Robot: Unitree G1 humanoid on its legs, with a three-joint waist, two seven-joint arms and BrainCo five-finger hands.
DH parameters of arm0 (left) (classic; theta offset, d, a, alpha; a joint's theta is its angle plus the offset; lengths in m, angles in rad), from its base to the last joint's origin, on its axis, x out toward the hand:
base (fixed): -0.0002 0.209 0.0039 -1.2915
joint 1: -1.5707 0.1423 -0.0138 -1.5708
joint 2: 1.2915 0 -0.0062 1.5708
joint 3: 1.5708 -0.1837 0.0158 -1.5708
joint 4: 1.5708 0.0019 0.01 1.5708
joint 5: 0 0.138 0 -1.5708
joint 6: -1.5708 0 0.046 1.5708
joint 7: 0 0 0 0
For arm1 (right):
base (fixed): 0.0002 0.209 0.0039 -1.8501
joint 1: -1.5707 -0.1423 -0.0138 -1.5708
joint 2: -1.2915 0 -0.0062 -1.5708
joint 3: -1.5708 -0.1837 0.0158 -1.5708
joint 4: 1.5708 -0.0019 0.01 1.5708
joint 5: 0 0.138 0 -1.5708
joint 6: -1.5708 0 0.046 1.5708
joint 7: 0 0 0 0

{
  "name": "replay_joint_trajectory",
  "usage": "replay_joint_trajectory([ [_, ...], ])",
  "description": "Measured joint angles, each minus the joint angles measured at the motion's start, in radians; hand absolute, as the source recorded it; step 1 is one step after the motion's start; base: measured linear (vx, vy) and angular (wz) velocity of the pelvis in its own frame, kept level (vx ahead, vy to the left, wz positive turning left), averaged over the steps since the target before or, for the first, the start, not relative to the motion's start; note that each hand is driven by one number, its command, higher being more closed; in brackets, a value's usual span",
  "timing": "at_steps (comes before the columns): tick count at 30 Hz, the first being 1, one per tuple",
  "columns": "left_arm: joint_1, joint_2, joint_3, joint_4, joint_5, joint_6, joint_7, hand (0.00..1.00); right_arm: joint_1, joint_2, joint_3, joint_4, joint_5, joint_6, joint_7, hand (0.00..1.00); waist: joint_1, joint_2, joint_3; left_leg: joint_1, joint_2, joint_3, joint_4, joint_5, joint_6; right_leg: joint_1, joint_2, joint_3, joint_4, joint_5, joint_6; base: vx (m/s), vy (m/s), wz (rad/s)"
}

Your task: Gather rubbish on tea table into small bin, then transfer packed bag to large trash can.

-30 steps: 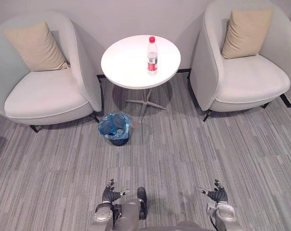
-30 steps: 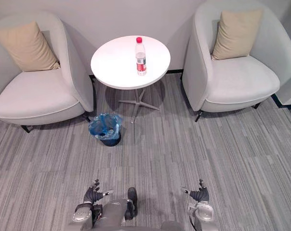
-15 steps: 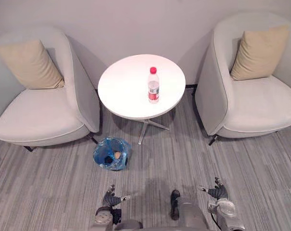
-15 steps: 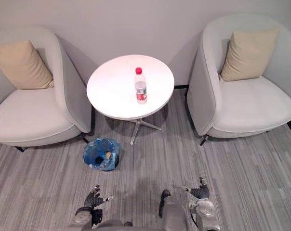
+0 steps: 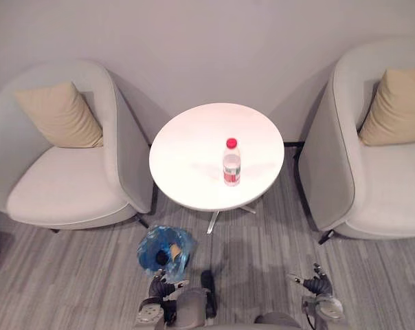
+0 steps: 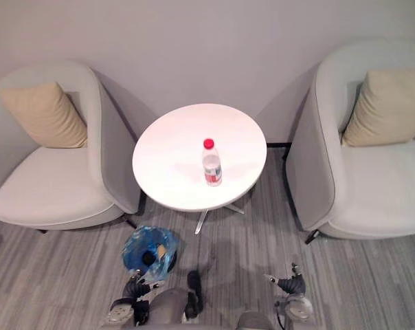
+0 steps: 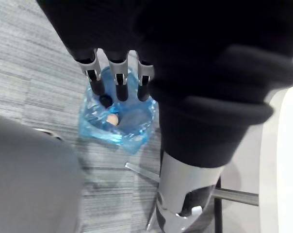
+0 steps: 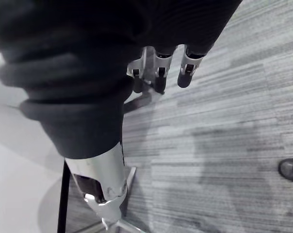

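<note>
Evidently moving: fingers (image 7: 118, 80) of the left hand (image 5: 159, 288) hang straight and empty, just beside the small dark bin lined with a blue plastic bag (image 5: 165, 251). The right hand (image 5: 317, 284) is likewise spread and empty, over the grey carpet floor (image 5: 84, 275).

The clear plastic bottle with a red cap (image 5: 231, 163) stands upright on the round white counter (image 5: 187, 161), well apart from both hands.

Probably the approach step. Close in squarely, wrap the bottle mid-body, and avoid tipping it.
</note>
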Motion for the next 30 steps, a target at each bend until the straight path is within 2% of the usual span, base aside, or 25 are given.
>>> replay_joint_trajectory([
  [2, 0.008, 0.003, -0.001, 0.004, 0.0, 0.001, -0.009, 0.0, -0.025, -0.002, 0.008, 0.0, -0.009, 0.0, 0.002, 0.0, 0.002, -0.001, -0.002, 0.04, -0.026, 0.026, 0.028, -0.078, 0.006, -0.045, -0.04, 0.061, 0.169, -0.02, 0.035, 0.33, 0.134, -0.25],
  [3, 0.014, 0.005, -0.002, 0.004, 0.0, 0.001, -0.009, 0.0, -0.03, -0.002, 0.018, 0.0, -0.015, 0.0, 0.002, 0.0, 0.003, -0.001, -0.002, 0.059, -0.032, 0.031, 0.023, -0.086, 0.012, -0.072, -0.049, 0.078, 0.24, -0.018, 0.051, 0.31, 0.122, -0.26],
  [5, 0.021, 0.017, -0.015, 0.009, -0.001, 0.001, -0.009, 0.0, -0.033, 0.003, 0.038, 0.002, -0.039, 0.0, 0.006, 0.0, -0.002, -0.006, -0.006, 0.127, -0.058, 0.038, -0.002, -0.109, 0.036, -0.162, -0.091, 0.106, 0.496, 0.021, 0.13, 0.33, 0.086, 0.01],
  [6, 0.02, 0.017, -0.018, 0.009, -0.001, 0.001, -0.009, 0.0, -0.033, 0.003, 0.039, 0.007, -0.039, 0.0, 0.008, 0.0, -0.003, -0.006, -0.006, 0.142, -0.06, 0.036, -0.01, -0.113, 0.041, -0.178, -0.099, 0.099, 0.533, 0.015, 0.122, 0.3, 0.039, 0.13],
  [8, 0.021, 0.021, -0.023, 0.011, -0.002, 0.003, -0.008, 0.0, -0.034, 0.002, 0.041, 0.017, -0.04, 0.004, 0.02, 0.0, -0.006, 0.001, -0.008, 0.181, -0.058, 0.008, -0.035, -0.116, 0.044, -0.223, -0.096, 0.053, 0.582, -0.018, 0.071, 0.25, -0.005, 0.28],
  [9, 0.021, 0.022, -0.024, 0.011, -0.005, 0.002, -0.009, 0.0, -0.029, -0.001, 0.041, 0.017, -0.04, 0.006, 0.021, 0.0, -0.016, 0.003, -0.01, 0.207, -0.049, -0.015, -0.054, -0.114, 0.041, -0.248, -0.089, 0.017, 0.571, -0.039, 0.036, 0.24, -0.069, 0.55],
  [10, 0.022, 0.022, -0.024, 0.012, -0.006, 0.002, -0.008, 0.0, -0.023, -0.003, 0.04, 0.018, -0.039, 0.006, 0.021, 0.0, -0.028, 0.007, -0.01, 0.221, -0.037, -0.038, -0.055, -0.113, 0.04, -0.273, -0.071, 0.015, 0.526, -0.048, 0.019, 0.22, -0.096, 0.59],
  [12, 0.02, 0.022, -0.021, 0.014, -0.007, 0.001, -0.008, 0.0, -0.02, -0.005, 0.04, 0.017, -0.039, 0.006, 0.02, 0.0, -0.031, 0.011, -0.011, 0.232, -0.011, -0.063, -0.051, -0.105, 0.028, -0.313, -0.038, 0.047, 0.392, -0.043, 0.013, 0.2, -0.174, 0.52],
  [13, 0.022, 0.026, -0.021, 0.014, -0.007, 0.001, -0.008, 0.0, -0.016, -0.002, 0.04, 0.017, -0.039, 0.005, 0.019, 0.0, -0.03, -0.003, -0.02, 0.234, -0.011, -0.081, -0.051, -0.102, -0.002, -0.313, -0.028, 0.07, 0.234, 0.03, 0.016, 0.22, -0.228, 0.53],
  [14, 0.023, 0.032, -0.021, 0.014, -0.007, 0.0, -0.008, 0.0, -0.008, 0.002, 0.04, 0.018, -0.038, 0.005, 0.019, 0.0, -0.028, -0.026, -0.027, 0.235, -0.027, -0.093, -0.052, -0.107, -0.017, -0.317, -0.037, 0.097, 0.151, 0.139, 0.005, 0.19, -0.222, 0.6],
  [15, 0.016, 0.018, -0.02, 0.037, -0.008, 0.003, -0.007, 0.0, -0.003, -0.009, 0.037, 0.034, -0.038, 0.006, 0.02, 0.0, -0.03, -0.01, -0.026, 0.245, -0.019, -0.118, -0.058, -0.121, -0.042, -0.315, -0.031, 0.083, 0.173, 0.152, -0.001, 0.16, -0.179, 0.4],
  [16, 0.021, 0.005, -0.021, 0.049, -0.008, 0.003, -0.009, 0.0, -0.005, -0.014, 0.033, 0.048, -0.038, 0.007, 0.018, 0.0, -0.03, 0.008, -0.04, 0.244, 0.002, -0.126, -0.074, -0.109, -0.061, -0.306, -0.013, 0.074, 0.151, 0.155, -0.005, 0.17, -0.228, 0.26],
  [19, 0.041, -0.013, -0.018, 0.053, -0.008, 0.002, -0.008, 0.0, 0.0, -0.024, 0.009, 0.047, -0.038, 0.007, 0.016, 0.0, -0.031, 0.043, -0.058, 0.242, 0.051, -0.153, -0.108, -0.091, -0.088, -0.265, 0.036, 0.032, 0.059, 0.181, -0.041, 0.12, -0.21, 0.17],
  [23, 0.041, -0.016, -0.002, 0.062, -0.008, 0.002, -0.008, 0.0, 0.021, -0.019, 0.0, 0.044, -0.038, 0.005, 0.016, 0.0, -0.03, 0.042, -0.061, 0.269, 0.076, -0.166, -0.148, -0.077, -0.109, -0.224, 0.065, 0.012, 0.013, 0.192, -0.057, -0.01, -0.088, 0.11],
  [26, 0.038, -0.018, -0.001, 0.069, -0.009, 0.002, -0.008, 0.0, 0.025, -0.016, -0.002, 0.044, -0.039, 0.005, 0.016, 0.0, -0.029, 0.045, -0.064, 0.266, 0.076, -0.179, -0.164, -0.075, -0.113, -0.222, 0.063, 0.0, 0.002, 0.2, -0.054, -0.06, 0.005, 0.13],
  [30, 0.038, -0.016, 0.0, 0.069, -0.015, 0.002, -0.008, 0.0, 0.056, 0.005, -0.001, 0.002, -0.039, 0.004, 0.014, 0.0, -0.028, 0.034, -0.067, 0.265, 0.068, -0.184, -0.163, -0.075, -0.113, -0.205, 0.059, -0.004, -0.026, 0.222, -0.048, -0.06, 0.024, 0.06],
])
